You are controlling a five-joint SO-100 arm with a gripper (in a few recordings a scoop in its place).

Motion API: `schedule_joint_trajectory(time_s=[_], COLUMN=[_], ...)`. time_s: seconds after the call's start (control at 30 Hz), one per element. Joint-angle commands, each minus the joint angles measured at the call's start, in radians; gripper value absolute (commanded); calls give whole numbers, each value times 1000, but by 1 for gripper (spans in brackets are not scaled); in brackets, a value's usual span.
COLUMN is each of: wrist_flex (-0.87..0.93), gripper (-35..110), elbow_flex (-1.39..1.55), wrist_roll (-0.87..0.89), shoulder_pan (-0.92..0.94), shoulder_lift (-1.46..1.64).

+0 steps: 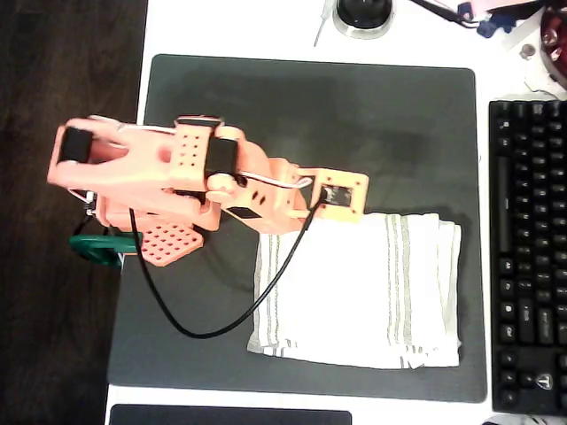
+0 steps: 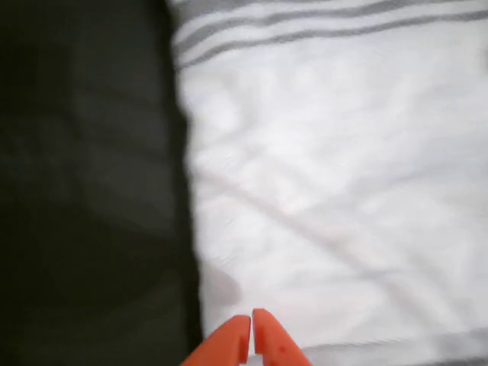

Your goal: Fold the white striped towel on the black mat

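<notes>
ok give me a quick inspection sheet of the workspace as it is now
surface: black mat flat on a white desk.
job's things: white striped towel on the mat's lower right, apparently folded over, layered right edge.
clutter: black keyboard right of the mat; round dark object at top; green clamp at the arm's base.
grippers: claw over the towel near its edge, tips nearly together, nothing between them.
cables: black cable loops from arm across mat and towel.
surroundings: dark floor on the left.

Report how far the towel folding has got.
Done: the towel lies on the mat, and a doubled layer at its right edge in the overhead view suggests one fold. In hand: the gripper, jaws nearly together, hangs above the towel's edge. Left: any further folds.
</notes>
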Motion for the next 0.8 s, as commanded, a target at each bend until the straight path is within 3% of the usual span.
schedule_joint_trajectory(time_s=[0.0,0.3,0.77], wrist_flex=[2,54,275], gripper=[0,0,0], elbow_flex=[121,293,293], wrist_roll=[-3,51,91], shoulder_pan=[-20,-43,-40], shoulder_lift=[190,446,471])
